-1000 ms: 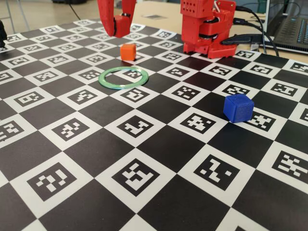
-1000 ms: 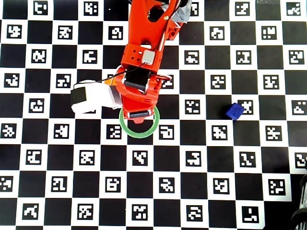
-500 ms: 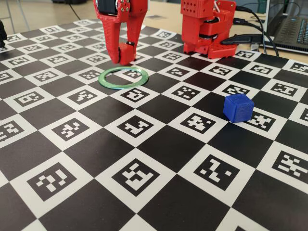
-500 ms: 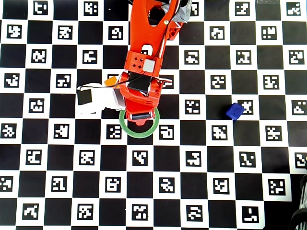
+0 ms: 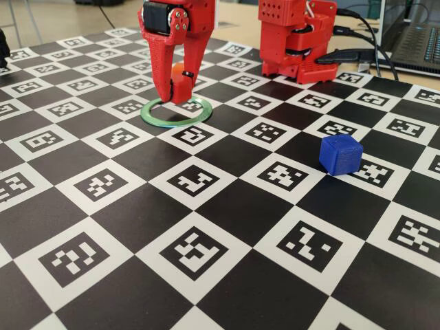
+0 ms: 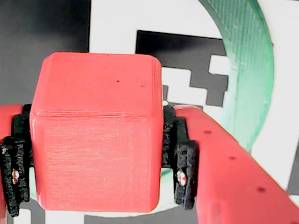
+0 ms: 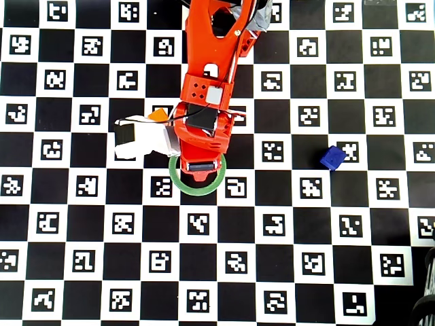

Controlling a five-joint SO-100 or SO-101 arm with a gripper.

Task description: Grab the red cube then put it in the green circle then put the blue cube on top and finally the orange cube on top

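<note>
My red gripper (image 5: 174, 96) is shut on the red cube (image 5: 181, 85), low over the far inner part of the green circle (image 5: 176, 112). In the wrist view the red cube (image 6: 96, 135) fills the space between the black pads (image 6: 181, 170), with the green circle (image 6: 247, 70) curving past at the right below it. The orange cube (image 5: 177, 69) peeks out just behind the fingers and shows as the orange cube (image 7: 158, 114) up and left of the green circle (image 7: 197, 190) in the overhead view, where the arm hides the red cube. The blue cube (image 5: 340, 154) rests alone at the right.
The board is a black-and-white checker mat with printed markers. The arm's red base (image 5: 295, 41) stands at the back, with cables and a laptop (image 5: 416, 41) behind it at the right. The white wrist camera (image 7: 139, 139) sticks out left of the arm.
The gripper has come down with the red cube, from high above the green circle to low over its far inner part.
</note>
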